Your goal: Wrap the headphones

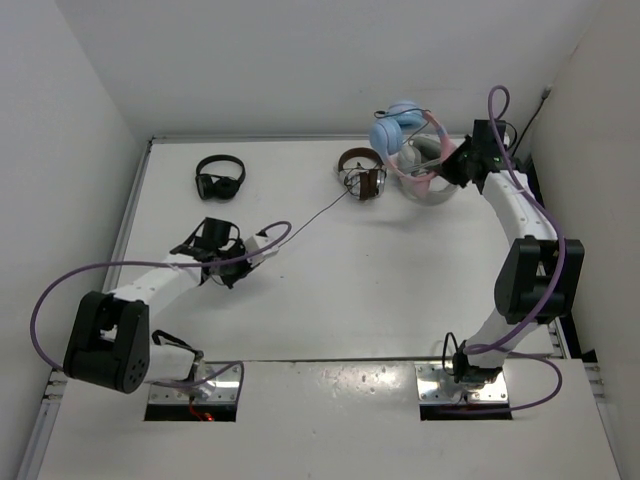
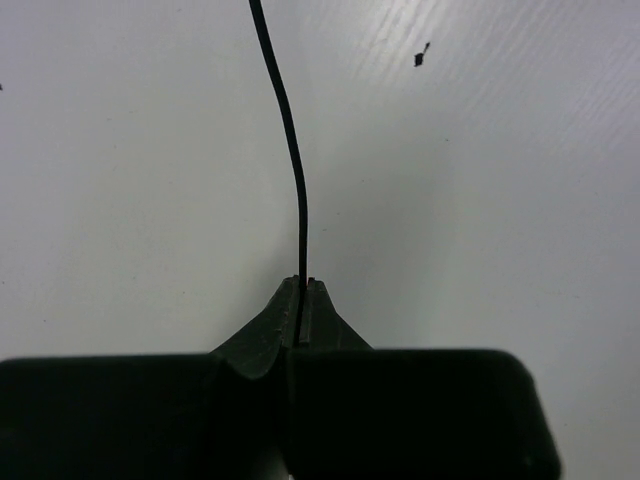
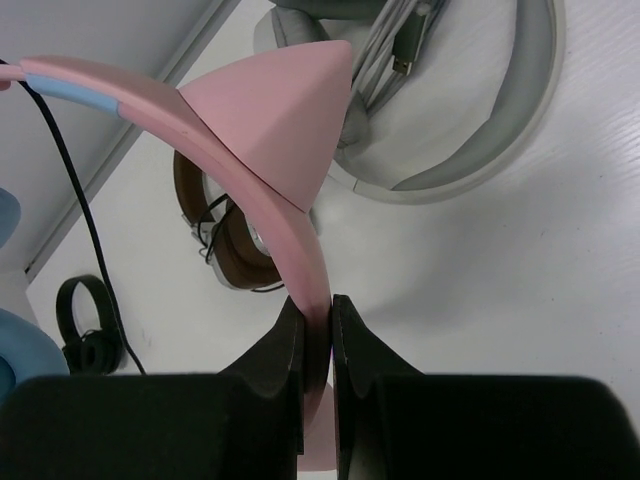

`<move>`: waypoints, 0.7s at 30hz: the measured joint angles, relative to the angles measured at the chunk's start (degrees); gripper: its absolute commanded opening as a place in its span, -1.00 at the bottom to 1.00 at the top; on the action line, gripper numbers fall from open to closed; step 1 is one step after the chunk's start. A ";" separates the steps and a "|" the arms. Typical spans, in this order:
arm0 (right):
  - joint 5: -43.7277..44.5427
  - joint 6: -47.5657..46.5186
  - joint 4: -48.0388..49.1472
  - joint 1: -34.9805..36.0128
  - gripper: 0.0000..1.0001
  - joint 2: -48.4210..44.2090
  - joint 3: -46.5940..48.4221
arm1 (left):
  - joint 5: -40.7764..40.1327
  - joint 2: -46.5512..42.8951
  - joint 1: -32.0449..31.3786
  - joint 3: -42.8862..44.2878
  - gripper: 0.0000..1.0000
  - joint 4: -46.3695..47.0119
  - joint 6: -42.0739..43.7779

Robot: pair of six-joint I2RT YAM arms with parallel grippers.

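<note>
The headphones (image 1: 398, 128) with light blue ear cups and pink headband hang in the air at the back right. My right gripper (image 1: 455, 165) is shut on the pink headband (image 3: 290, 235), just below a pink cat ear (image 3: 283, 115). The thin dark cable (image 1: 312, 216) runs taut from the headphones across the table to my left gripper (image 1: 262, 240). In the left wrist view the left gripper (image 2: 302, 285) is shut on the cable (image 2: 292, 150), which leads straight away from the fingertips. Part of a blue ear cup (image 3: 22, 345) shows at the left edge of the right wrist view.
A brown-and-silver pair (image 1: 362, 175) lies under the cable at the back middle. An all-black pair (image 1: 220, 178) lies at the back left. A white-and-grey pair lies under the right gripper. White walls close in the table.
</note>
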 measured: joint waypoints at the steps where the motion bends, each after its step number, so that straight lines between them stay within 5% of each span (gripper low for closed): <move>1: 0.35 -0.07 -0.07 -0.02 -1.00 0.00 0.00 | 0.11 -0.22 -0.24 -0.26 -1.00 -0.11 0.31; 9: 8.09 -2.47 -0.39 2.56 -1.00 0.00 0.00 | 2.99 -4.52 -4.48 -0.61 -1.00 -4.76 3.56; 21: 17.46 -5.42 0.59 12.11 -1.00 0.63 -0.20 | 6.12 -6.54 -24.98 15.78 -1.00 -11.08 -1.70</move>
